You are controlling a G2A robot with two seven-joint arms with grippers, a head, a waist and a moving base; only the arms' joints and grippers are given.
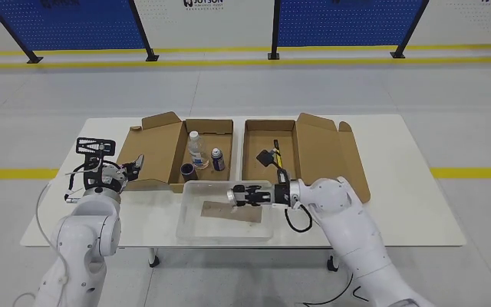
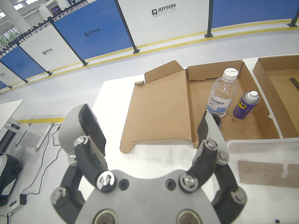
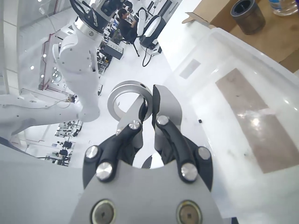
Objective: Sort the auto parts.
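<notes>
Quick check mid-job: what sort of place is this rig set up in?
Probably a factory or robot-lab hall: fenced by blue partition panels, yellow floor lines, more robot stations behind.

Water bottle (image 1: 196, 148), spray can (image 1: 217, 159) and dark cylinder (image 1: 189, 170) crowd the left cardboard box's (image 1: 209, 121) near half; open floor lies along its far wall.

Silver ring (image 3: 127, 85), pinched by right gripper (image 3: 149, 103), over clear bin (image 3: 233, 45)

The left gripper (image 2: 147, 117) is held wide open; the right gripper (image 3: 149, 104) is clamped on a metal ring (image 3: 126, 85).
</notes>
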